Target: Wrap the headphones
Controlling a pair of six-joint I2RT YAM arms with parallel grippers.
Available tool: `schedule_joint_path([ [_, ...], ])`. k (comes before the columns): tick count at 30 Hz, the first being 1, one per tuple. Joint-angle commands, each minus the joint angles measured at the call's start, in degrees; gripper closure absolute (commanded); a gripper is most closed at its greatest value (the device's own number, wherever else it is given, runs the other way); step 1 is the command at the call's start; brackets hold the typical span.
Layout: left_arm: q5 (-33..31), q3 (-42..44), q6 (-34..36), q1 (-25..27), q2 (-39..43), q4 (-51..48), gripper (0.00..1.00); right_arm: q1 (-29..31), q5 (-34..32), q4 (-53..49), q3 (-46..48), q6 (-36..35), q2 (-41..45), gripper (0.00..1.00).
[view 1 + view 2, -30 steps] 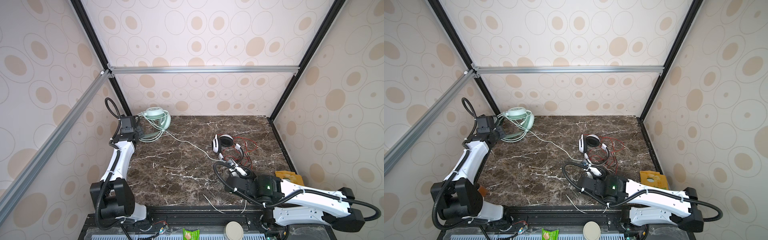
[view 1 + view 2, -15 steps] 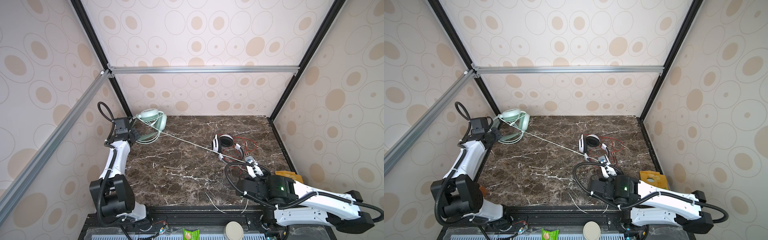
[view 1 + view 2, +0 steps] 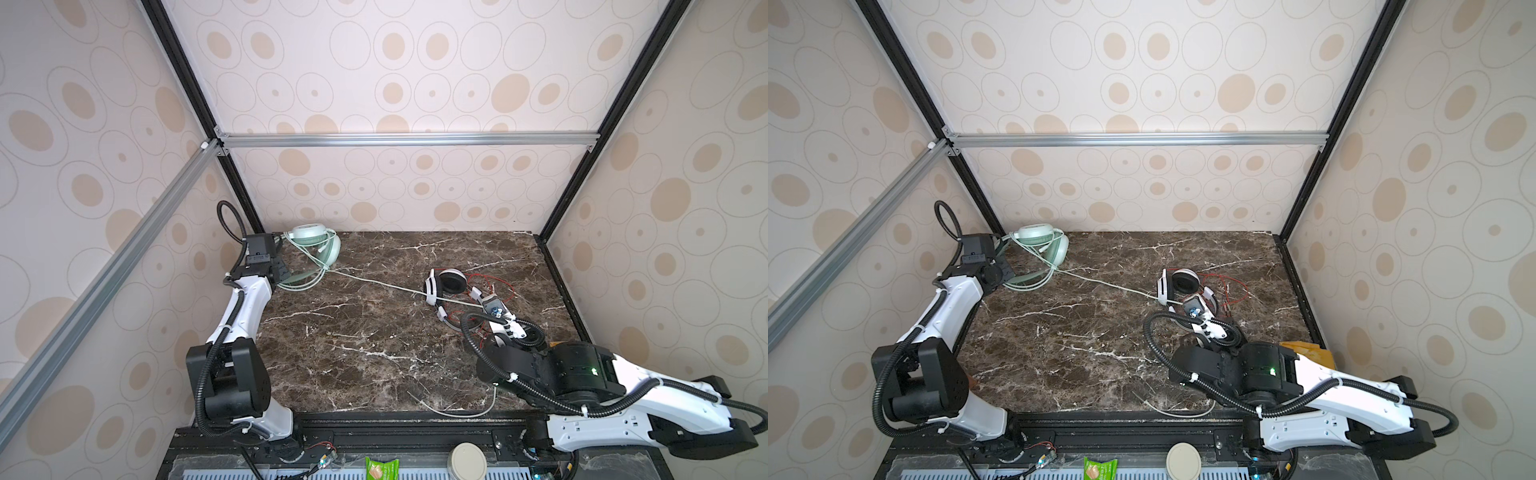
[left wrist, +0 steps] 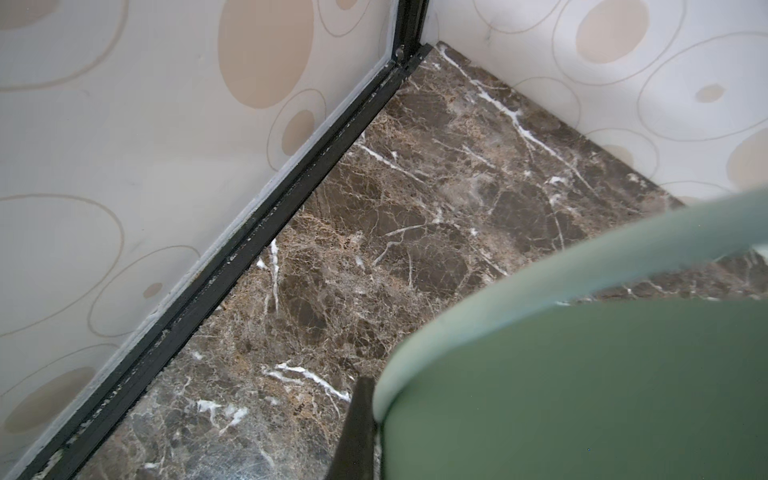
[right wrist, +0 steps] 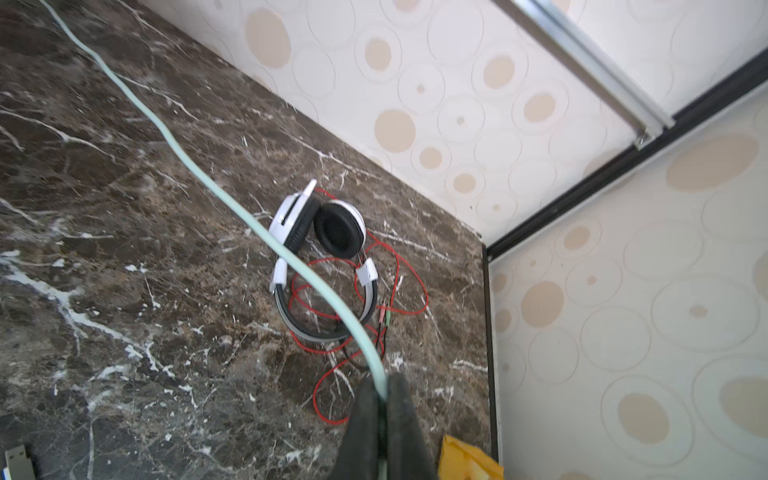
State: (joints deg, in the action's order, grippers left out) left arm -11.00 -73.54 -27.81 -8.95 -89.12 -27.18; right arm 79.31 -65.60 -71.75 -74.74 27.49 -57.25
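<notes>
The green headset sits at the table's 10 o'clock, left fingers pinching its band. Right fingers pinch its cable, taut toward 3 o'clock above the white headset. Harder pull could yank the band free or snag the red cable. Only the right wrist view shows that pinch; top views show the span.

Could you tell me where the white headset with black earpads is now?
The white headset lies on the marble table, right of centre in both top views, amid its red cable, just beyond the right gripper, which pinches the pale green cable.
</notes>
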Motion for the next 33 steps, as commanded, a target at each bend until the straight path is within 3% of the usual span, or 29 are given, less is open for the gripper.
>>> schedule_joint_path([
  [1, -8.65, -4.34, 1.09, 2.03, -0.53, 1.93, 1.00, 1.51, -7.13, 8.55, -4.23, -16.81, 0.62, 1.00],
  [5, -14.78, -5.33, 4.02, 6.79, -2.31, 1.03, 1.00, 2.43, -7.05, 33.14, -3.05, -42.87, 2.80, 1.00],
  [7, -17.43, -5.80, 5.65, 9.73, -3.38, 0.76, 1.00, 2.44, -6.04, 43.60, -3.54, -53.08, 2.73, 1.00],
  [9, -20.07, -6.48, 6.50, 12.17, -4.81, -0.16, 1.00, 2.49, -4.01, 48.85, -6.00, -58.51, 1.60, 1.00],
  [17, -21.45, -7.84, 8.50, 20.12, -8.25, -1.37, 1.00, 2.43, 9.67, 52.77, -17.03, -66.85, -6.78, 1.00],
  [26, -15.55, -7.69, 15.58, 29.92, -8.01, -1.26, 1.00, 1.77, 14.59, 65.48, -28.85, -81.85, -15.20, 1.00],
  [29, -12.59, -6.61, 18.04, 32.13, -6.55, -0.31, 1.00, -1.92, 17.40, 63.68, -33.77, -81.31, -17.64, 1.00],
  [33, -10.89, -4.90, 20.61, 34.76, -4.12, 1.00, 1.00, -10.02, 22.53, 57.16, -39.01, -75.49, -20.46, 1.00],
])
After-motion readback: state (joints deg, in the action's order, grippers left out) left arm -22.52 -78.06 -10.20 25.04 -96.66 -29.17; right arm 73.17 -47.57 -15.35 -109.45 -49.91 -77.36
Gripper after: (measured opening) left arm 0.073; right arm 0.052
